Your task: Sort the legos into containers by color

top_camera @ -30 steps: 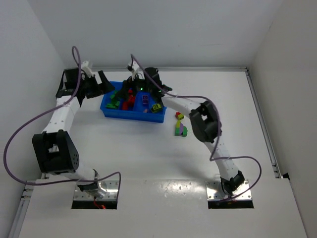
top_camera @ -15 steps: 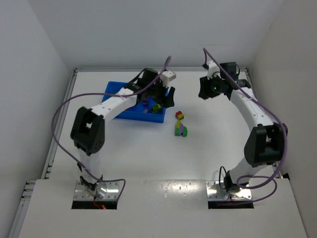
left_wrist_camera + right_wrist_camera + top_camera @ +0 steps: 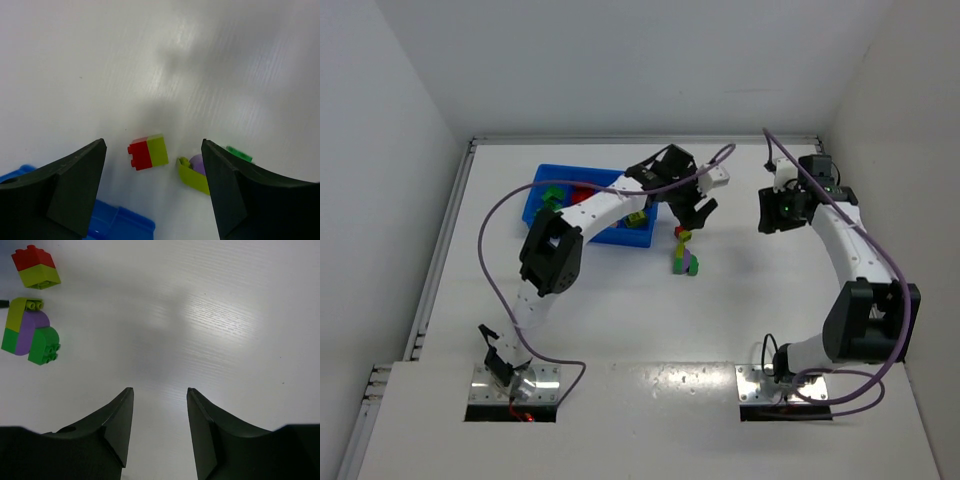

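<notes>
Left gripper (image 3: 153, 144): jaws wide apart, nothing between them, hanging over the table (image 3: 620, 320) just past the right end of the tray (image 3: 620, 238).
Right gripper (image 3: 160, 390): jaws a little apart, empty, over bare table.
Loose legos: red and yellow-green pair (image 3: 148, 152) and, near it, a yellow-green, purple and green clump (image 3: 29, 337), both on the table right of the tray.
Tray content: green and red bricks, perhaps one yellow-green; the arm hides part.

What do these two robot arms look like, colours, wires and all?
Both the left arm and right arm have white tube-like links joined by chunky black joints. A purple cable loops loosely along each. Each ends in two black, wedge-shaped jaws and stands on a shiny metal plate.
</notes>
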Robot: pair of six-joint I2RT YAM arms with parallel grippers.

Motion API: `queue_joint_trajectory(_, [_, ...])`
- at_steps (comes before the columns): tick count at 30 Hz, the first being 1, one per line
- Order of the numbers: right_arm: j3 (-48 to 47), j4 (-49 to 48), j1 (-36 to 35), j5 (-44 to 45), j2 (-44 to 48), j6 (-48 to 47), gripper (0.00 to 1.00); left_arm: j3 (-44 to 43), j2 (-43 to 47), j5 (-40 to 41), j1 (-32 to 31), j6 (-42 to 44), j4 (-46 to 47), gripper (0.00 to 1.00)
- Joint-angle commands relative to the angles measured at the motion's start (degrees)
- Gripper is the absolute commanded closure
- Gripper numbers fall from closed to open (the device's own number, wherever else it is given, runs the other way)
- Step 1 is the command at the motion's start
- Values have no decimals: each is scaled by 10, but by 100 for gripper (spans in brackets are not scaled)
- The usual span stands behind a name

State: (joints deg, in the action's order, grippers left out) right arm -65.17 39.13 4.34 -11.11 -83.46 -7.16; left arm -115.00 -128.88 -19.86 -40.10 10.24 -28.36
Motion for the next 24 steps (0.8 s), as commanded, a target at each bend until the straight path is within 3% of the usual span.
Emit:
queue_joint_trajectory(1, [4, 2, 7, -25, 13, -7, 53, -29, -5, -34, 2, 179, -70, 17])
queue_joint_trajectory(15, [-25, 18, 34, -59, 1, -1, 52, -102, -87, -210, 82, 537, -157, 14])
queue_joint_trajectory(24, [-25, 40, 62, -59, 6, -1, 52, -133, -126, -275, 82, 614, -186, 12])
